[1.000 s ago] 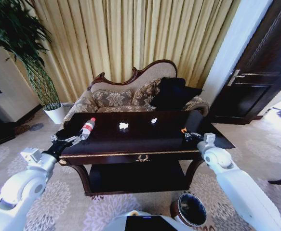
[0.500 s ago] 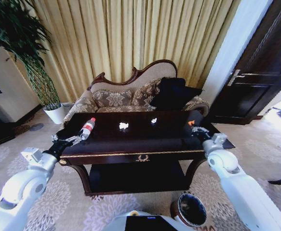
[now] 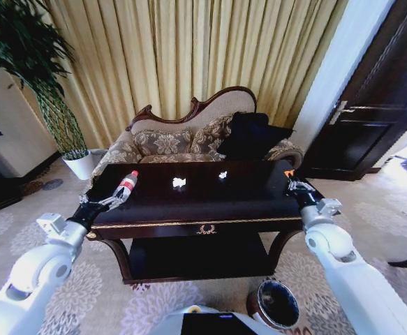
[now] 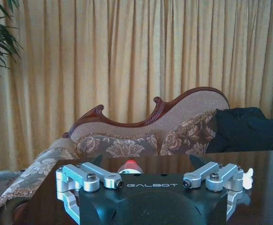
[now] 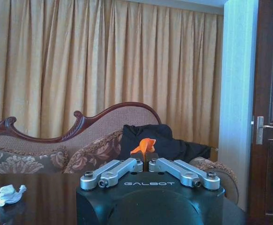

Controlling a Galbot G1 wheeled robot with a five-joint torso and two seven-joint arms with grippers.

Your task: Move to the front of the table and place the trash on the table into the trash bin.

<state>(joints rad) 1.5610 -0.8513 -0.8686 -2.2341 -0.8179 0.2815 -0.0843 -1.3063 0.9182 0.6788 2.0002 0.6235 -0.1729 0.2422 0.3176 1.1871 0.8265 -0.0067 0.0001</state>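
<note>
Head view shows the robot already standing at the front of the large dark glossy wooden table point(image 3: 203, 199) with gold edge trim, so the driving part looks done, while the clearing looks barely begun. The small clear plastic bottle point(image 3: 126, 185) with red cap and red label lies on the table's left end. Two crumpled white paper scraps point(image 3: 179, 183) rest near the middle toward the far edge. The small round dark brown trash bin point(image 3: 277, 305) with black liner sits on the carpet below the table's right front corner, with nothing visible inside it.

The left gripper point(image 3: 106, 203) hovers at the table's left front corner, just short of the bottle; in the left wrist view its fingers are spread wide and empty, the red cap showing between them. The right gripper point(image 3: 290, 179) sits over the table's right end, its fingers drawn together and pinching a small orange scrap point(image 5: 143, 146) at the tips.
</note>
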